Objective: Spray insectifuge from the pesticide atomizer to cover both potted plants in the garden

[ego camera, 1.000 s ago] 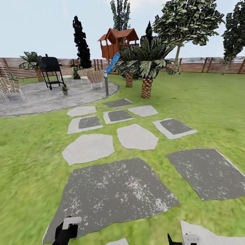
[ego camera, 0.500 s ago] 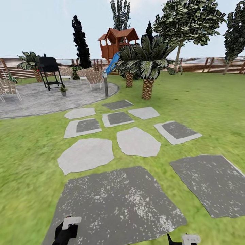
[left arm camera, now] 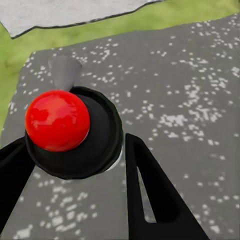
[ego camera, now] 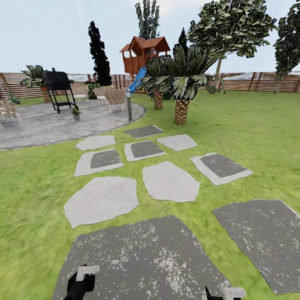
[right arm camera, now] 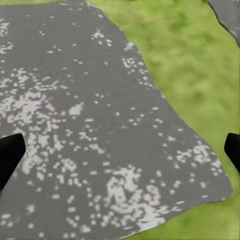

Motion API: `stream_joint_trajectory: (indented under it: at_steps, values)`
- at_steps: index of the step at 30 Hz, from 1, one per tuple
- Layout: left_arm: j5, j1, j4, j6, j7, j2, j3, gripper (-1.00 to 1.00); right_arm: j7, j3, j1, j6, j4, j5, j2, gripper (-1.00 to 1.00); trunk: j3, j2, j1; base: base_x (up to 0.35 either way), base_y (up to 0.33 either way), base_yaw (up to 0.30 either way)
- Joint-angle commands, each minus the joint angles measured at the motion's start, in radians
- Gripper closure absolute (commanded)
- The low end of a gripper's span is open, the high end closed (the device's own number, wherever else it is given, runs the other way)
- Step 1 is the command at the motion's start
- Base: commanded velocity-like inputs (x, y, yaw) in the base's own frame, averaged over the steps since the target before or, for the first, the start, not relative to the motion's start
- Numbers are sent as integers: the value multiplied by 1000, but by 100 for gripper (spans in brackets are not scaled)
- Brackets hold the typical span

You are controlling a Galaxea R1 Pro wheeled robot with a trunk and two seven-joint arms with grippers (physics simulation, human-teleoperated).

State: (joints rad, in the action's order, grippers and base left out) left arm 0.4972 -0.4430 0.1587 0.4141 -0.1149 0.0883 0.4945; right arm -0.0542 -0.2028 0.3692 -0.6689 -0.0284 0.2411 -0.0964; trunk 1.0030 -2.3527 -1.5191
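head along the stepping stones point(ego camera: 168, 181) toward the little potted plant point(ego camera: 76, 112) beside the grill point(ego camera: 59, 89); right gripper point(right arm camera: 120, 150) spread wide, left gripper point(left arm camera: 75, 165) clasping a red-knobbed object point(left arm camera: 57, 120).

You have no readable text, label, brand, number or sign here: nothing is written on the dark speckled stepping stones point(ego camera: 141, 258) or the brown slatted wooden fence point(ego camera: 258, 81).

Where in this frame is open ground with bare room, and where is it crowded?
Bare room: the dark speckled slab just ahead of both arms, the pale stepping stones beyond it, and the lawn on the right toward the fence. Crowded: the round patio, with a grill, chairs and a small potted plant.
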Motion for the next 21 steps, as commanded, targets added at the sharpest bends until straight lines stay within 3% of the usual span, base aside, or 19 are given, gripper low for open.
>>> stream_joint_trajectory:
  at_steps: [1,21]
  values:
    - [1,0,1,2,-8,1,9,100,-6,-6,1,-3,1,10,0,-100,1,0,0,341,0,0]
    - [0,0,1,2,-8,-1,10,100,-3,-4,1,-6,-12,14,6,-100,1,0,0,341,0,0]
